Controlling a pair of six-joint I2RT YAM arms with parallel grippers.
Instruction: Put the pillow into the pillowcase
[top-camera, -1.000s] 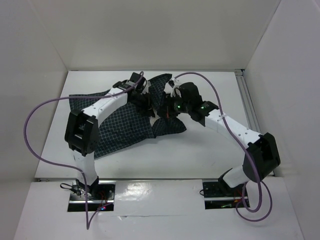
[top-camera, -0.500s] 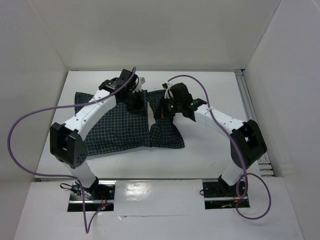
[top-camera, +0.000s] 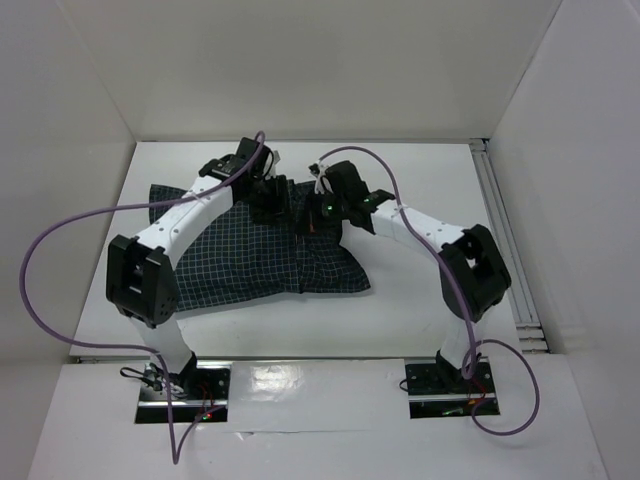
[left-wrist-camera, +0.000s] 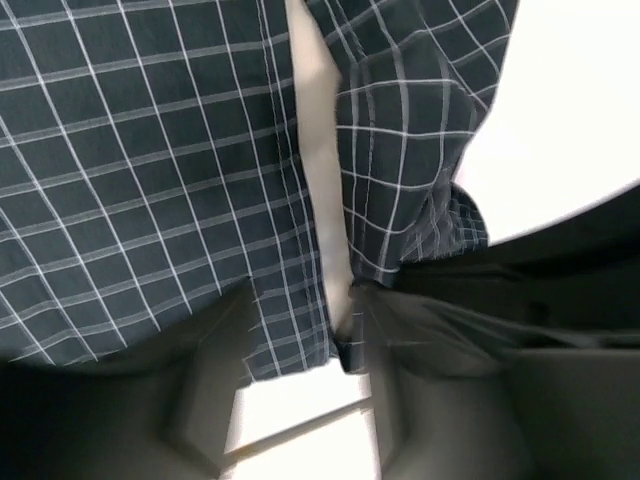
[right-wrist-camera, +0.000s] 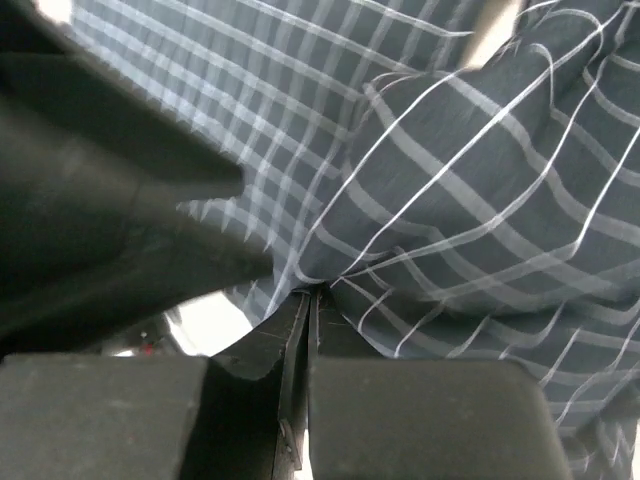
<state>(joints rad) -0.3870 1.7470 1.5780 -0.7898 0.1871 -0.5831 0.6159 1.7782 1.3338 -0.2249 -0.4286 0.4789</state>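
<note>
The dark checked pillowcase (top-camera: 240, 255) lies spread on the table with the pillow inside; it bulges at the right end. In the left wrist view a narrow cream strip of the pillow (left-wrist-camera: 320, 150) shows through a slit in the pillowcase (left-wrist-camera: 130, 180). My left gripper (top-camera: 270, 200) is over the case, beside the slit. Its fingers stand apart (left-wrist-camera: 300, 305) with the fabric hem and white table between them. My right gripper (top-camera: 312, 215) sits just to the right of it, shut (right-wrist-camera: 310, 292) on a fold of the pillowcase (right-wrist-camera: 470, 200).
White walls enclose the table (top-camera: 430, 270) on the left, back and right. A metal rail (top-camera: 500, 230) runs along the right edge. Purple cables loop from both arms, the left one (top-camera: 40, 270) out over the table's left side.
The right arm has come down, the left has risen a little, and both have shifted left. The pillowcase end that was lifted and bunched between the grippers now lies flatter on the table.
</note>
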